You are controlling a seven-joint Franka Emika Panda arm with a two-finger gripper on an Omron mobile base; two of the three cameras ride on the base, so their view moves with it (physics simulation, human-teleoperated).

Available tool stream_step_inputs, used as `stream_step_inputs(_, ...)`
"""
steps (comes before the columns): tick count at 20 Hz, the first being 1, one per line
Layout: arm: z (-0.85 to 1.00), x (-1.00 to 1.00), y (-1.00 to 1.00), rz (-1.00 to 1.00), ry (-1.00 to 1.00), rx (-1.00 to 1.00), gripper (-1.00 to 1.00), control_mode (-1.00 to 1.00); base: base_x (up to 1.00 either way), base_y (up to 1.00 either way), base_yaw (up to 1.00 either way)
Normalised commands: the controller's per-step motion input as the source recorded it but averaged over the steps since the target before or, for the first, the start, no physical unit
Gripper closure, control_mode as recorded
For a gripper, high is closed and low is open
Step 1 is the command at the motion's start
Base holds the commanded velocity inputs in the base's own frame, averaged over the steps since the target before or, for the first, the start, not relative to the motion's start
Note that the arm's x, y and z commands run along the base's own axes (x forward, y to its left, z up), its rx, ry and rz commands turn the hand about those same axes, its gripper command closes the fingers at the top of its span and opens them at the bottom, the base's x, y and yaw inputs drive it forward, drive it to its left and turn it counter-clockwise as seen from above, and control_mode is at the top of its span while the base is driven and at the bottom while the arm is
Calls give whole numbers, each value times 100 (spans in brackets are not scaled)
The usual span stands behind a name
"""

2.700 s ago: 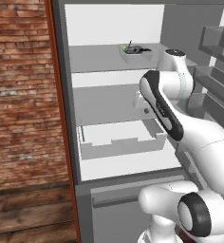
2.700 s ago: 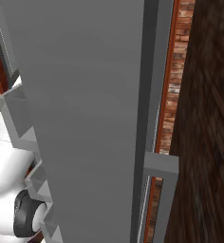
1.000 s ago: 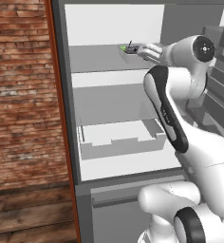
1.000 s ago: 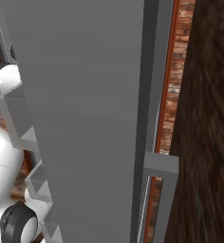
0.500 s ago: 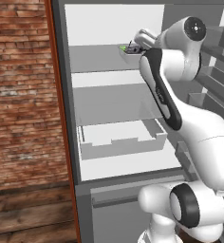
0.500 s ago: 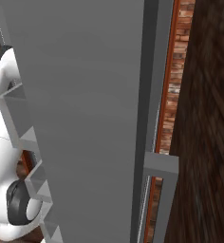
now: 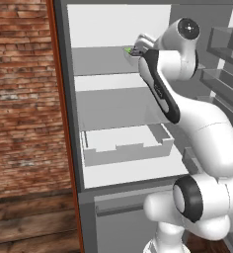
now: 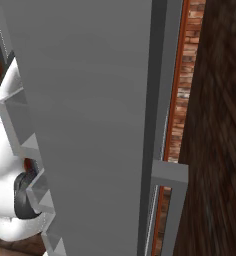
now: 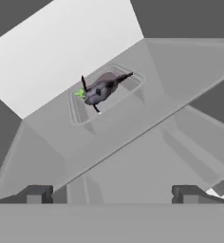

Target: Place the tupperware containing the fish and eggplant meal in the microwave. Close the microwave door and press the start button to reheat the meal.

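The tupperware (image 9: pixel 107 95) sits on an upper shelf (image 7: pixel 103 62) inside an open fridge, toward the right end of that shelf, with the fish and eggplant meal (image 9: pixel 100 88) heaped in its middle and a green bit at one side; the tool (image 9: pixel 114 194) hangs short of it, apart from it, its two tips spread wide with nothing between them. The step in hand is the reach and pick-up; to do it well, I judge the hand should go forward along the shelf until the tips straddle one wall of the tray, one inside and one outside the flared rim, well away from the food; the tray lies skewed across the hand view, so a small roll of the wrist to square the tips to the chosen wall should come first. Closing on the rim alone may let the shallow tray tip, so a deeper bite on the wall seems safer; the lift should stay low and level to clear the shelf.
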Motion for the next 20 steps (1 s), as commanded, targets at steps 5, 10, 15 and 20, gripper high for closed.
stream_step_inputs(5,-25,55,0,-5,10,0,-100,-100,0,0,0)
stream_step_inputs(10,-1,51,0,-5,3,0,-100,-100,0,0,0)
stream_step_inputs(15,0,48,-1,-5,1,0,-100,-100,0,0,0)
stream_step_inputs(20,0,45,-1,-4,3,0,-100,-100,0,0,0)
